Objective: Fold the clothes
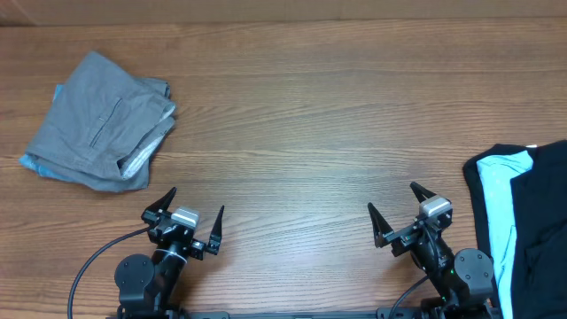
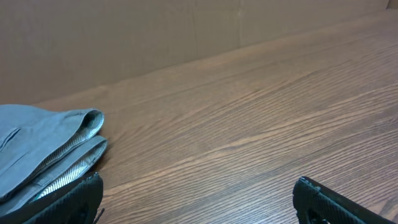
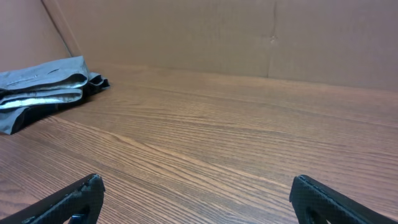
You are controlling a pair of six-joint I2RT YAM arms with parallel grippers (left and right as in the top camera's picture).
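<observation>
Evidently both arms sit low at the near edge, with the left gripper [image 1: 196, 200] and right gripper [image 1: 392, 197] spread wide and empty. The grey shorts [image 1: 97, 124] lie well apart at the far left, already a compact bundle. I'd judge any last touch should only press the loose edges flat, never drag.

Counter [image 1: 310, 106]: wood-grain laminate, medium brown, grain running left to right in the overhead view and filling that whole frame. Surface matte; light soft and even, with a slightly paler patch toward the middle and near edge. Both wrist views show a plain brown back panel [image 2: 124, 37] rising at the counter's far edge, flat and cardboard-like in tone. A thin vertical seam [image 3: 273, 37] crosses it. In the right wrist view a slanted corner line [image 3: 57, 26] sits at far left.
</observation>
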